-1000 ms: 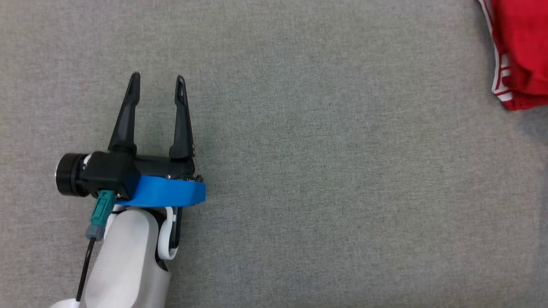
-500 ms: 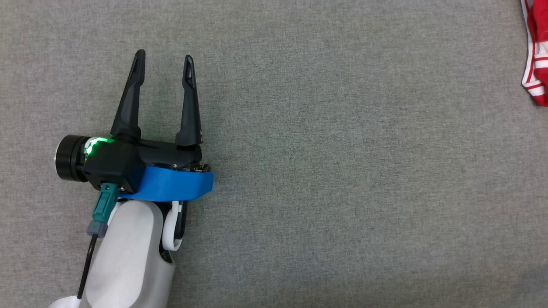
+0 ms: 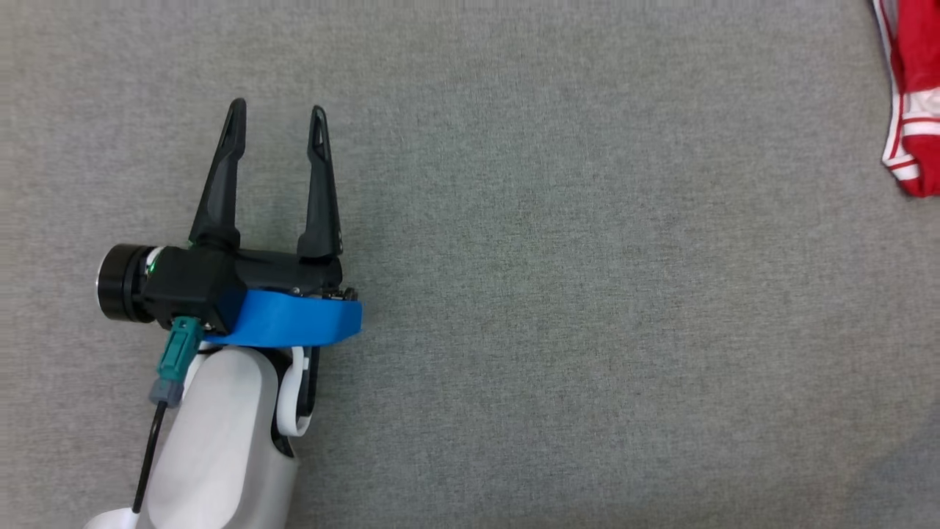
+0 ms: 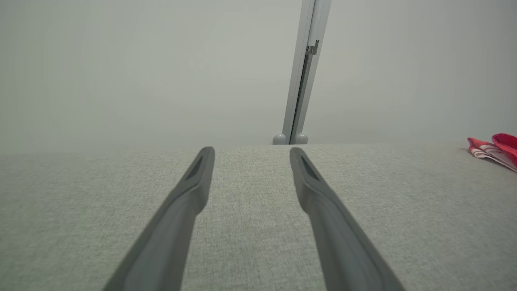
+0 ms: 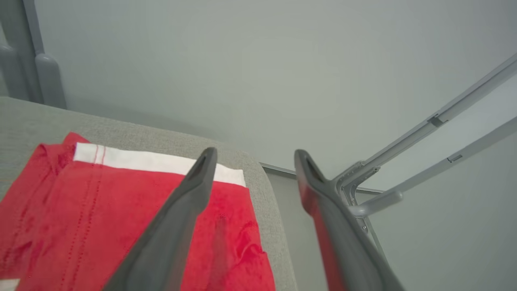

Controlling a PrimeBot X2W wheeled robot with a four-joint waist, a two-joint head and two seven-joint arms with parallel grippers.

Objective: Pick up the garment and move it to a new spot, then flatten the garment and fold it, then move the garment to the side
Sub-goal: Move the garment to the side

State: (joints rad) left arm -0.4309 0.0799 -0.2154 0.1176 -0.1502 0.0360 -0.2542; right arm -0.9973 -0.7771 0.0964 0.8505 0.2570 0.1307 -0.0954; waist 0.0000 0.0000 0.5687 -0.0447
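Garment (image 5: 101, 210) under right tool (image 5: 255, 152), jaws apart, empty — left tool (image 3: 277, 108) equally apart over grey surface (image 3: 587, 294)

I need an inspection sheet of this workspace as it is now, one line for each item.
Surface: grey woven fabric tabletop, flat, mostly bare.
Job's things: red garment with white stripes, lying in layers at the right edge, near a corner.
Clutter: nothing seen.
Grippers: left gripper open, empty, above bare fabric; right gripper open, over the garment.
Cables: thin black cable with teal plug, running along the pale left forearm.
Surroundings: pale plain wall; grey metal post behind the table.
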